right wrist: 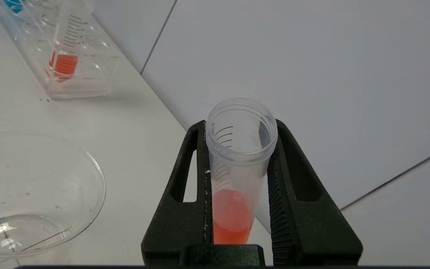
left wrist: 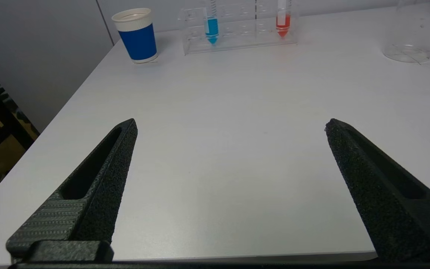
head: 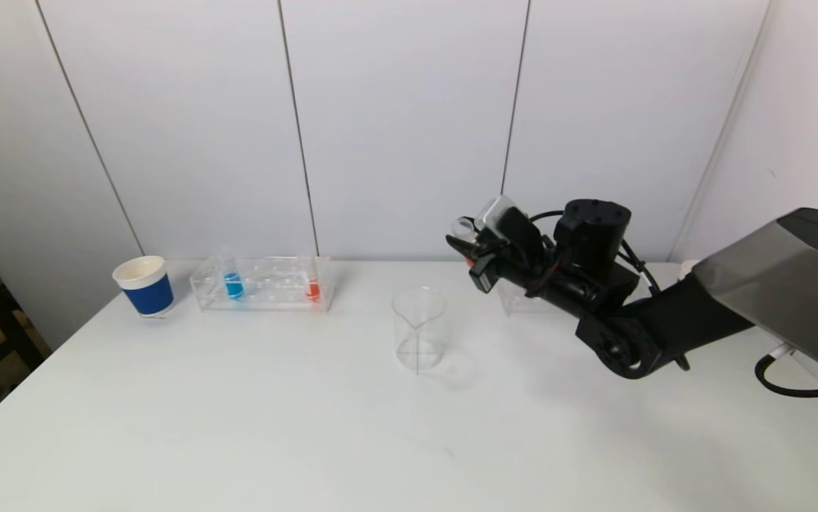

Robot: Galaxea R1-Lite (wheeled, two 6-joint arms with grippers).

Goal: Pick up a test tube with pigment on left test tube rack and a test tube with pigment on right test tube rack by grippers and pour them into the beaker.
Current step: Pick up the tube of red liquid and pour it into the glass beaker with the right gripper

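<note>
The right gripper (head: 467,245), clamped on a clear plastic test tube of orange pigment (right wrist: 237,168), holds it tilted just beside and above the empty glass beaker (head: 418,328) on the white desk (head: 309,427).

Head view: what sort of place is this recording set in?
Probably a mock lab bench: a white table against plain wall panels, holding a clear test tube rack with coloured tubes and a glass beaker. The right gripper holds a red test tube.
</note>
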